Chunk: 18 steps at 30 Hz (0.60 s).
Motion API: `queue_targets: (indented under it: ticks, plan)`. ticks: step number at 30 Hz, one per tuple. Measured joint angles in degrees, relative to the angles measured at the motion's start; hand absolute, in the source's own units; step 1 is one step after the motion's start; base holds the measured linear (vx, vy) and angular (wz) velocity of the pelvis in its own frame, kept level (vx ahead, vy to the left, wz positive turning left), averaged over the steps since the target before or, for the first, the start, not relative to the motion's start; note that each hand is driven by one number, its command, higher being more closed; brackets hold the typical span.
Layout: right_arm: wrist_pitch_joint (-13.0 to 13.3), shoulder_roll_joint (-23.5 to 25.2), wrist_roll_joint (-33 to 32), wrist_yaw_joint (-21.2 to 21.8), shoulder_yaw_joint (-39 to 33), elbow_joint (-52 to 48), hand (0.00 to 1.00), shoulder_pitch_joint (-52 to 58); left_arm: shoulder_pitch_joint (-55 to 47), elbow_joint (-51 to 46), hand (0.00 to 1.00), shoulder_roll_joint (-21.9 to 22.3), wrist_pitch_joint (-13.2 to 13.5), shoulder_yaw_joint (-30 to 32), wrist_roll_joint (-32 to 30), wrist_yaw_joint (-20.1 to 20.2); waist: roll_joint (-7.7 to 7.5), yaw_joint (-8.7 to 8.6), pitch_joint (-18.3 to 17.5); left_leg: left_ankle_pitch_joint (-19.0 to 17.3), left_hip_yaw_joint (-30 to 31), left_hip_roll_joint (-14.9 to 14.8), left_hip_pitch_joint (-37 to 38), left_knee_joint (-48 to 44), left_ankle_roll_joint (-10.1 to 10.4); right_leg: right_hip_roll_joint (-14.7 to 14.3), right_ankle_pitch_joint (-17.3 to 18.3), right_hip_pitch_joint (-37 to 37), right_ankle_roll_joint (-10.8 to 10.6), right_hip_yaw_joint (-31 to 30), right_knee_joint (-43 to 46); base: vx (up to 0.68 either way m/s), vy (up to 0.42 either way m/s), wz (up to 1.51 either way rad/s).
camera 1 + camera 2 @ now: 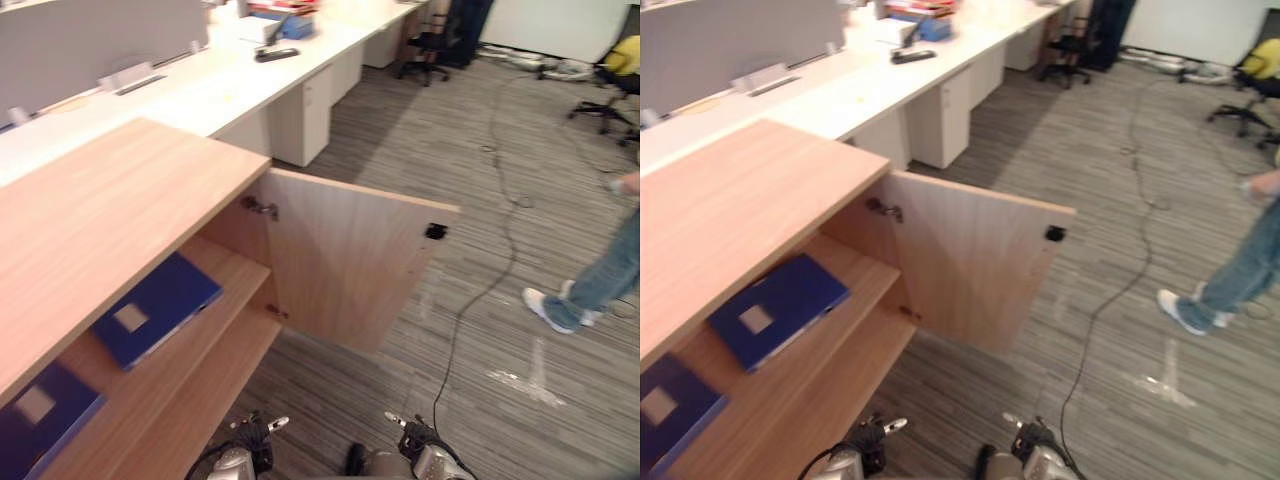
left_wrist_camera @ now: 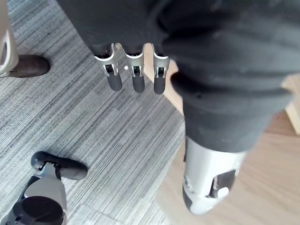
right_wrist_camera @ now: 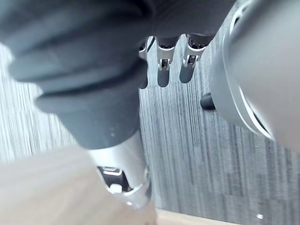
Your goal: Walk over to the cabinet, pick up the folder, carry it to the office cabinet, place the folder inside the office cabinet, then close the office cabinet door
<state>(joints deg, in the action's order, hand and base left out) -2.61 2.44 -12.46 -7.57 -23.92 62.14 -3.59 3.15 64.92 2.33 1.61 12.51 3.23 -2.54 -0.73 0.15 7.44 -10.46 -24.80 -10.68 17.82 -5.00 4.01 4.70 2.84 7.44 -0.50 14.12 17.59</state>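
Nearer blue folder [image 1: 62, 422] and person [image 1: 606, 276], both partly past the view's edge.

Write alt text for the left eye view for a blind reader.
A wooden cabinet stands with its door open, a blue folder and a second folder lying on its upper shelf. The robot's left hand and right hand hang empty at the bottom edge; a person's legs at right on the carpet.

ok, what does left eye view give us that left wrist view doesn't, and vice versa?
Left eye view: the light-wood cabinet with its door open, a blue folder on its shelf, white desks, a person's jeans-clad leg. Left wrist view: the robot's dark foot on the floor, the left hand close up, fingers straight, holding nothing. Both: the left hand, grey striped carpet, light wood.
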Motion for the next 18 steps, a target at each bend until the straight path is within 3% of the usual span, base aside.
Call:
queue_targets:
  ticks: [2,12,13,16,18]
  plan:
    - [0.0,-1.7,0.0,0.0,-1.4,1.5,0.00,1.2,-0.1,0.2,0.00,-0.1,0.0,0.1,2.0,-0.3,0.18,-0.62,-0.1,1.1,1.7,-0.4,0.6,-0.3,-0.9,-0.9,-0.9,-2.5,0.0,0.1,-3.0,0.03,-0.035,0.02]
    - [1.0,-3.4,-1.0,-0.3,-1.8,5.0,0.00,4.4,-1.3,-0.3,0.00,-3.7,1.3,-9.4,0.4,-2.3,0.44,-1.08,-0.2,2.0,5.0,0.7,-0.6,-2.2,0.7,-1.7,-7.7,-7.9,-1.1,-0.8,-15.5,0.03,0.041,-0.04]
    - [1.3,-3.4,-1.0,-0.4,-1.8,5.1,0.00,4.4,-1.5,-0.4,0.00,-4.3,1.5,-9.9,0.2,-2.6,0.36,-1.07,-0.1,1.1,5.7,0.4,-1.7,-5.4,1.3,-1.5,-7.7,-8.2,-1.1,-1.3,-15.5,-0.02,0.051,-0.16]
    - [1.9,-3.5,-1.2,-0.9,-1.4,5.0,0.00,4.4,-2.3,-1.8,0.00,-5.0,1.9,-10.5,0.0,-3.4,0.85,-0.69,0.4,-1.8,7.5,-1.0,-6.2,-17.7,0.3,-1.4,-7.6,-8.5,-0.9,-3.4,-15.2,-0.03,0.063,-0.31]
    - [2.6,-4.4,-2.0,-1.8,-0.7,4.6,0.00,4.3,-2.7,-1.7,0.00,-4.5,2.1,-11.4,0.0,-4.1,2.41,-1.04,0.3,-4.4,9.9,-1.5,-6.0,-17.0,0.1,-2.4,-7.8,-8.3,-1.1,-3.7,-15.1,-0.02,0.112,-0.20]
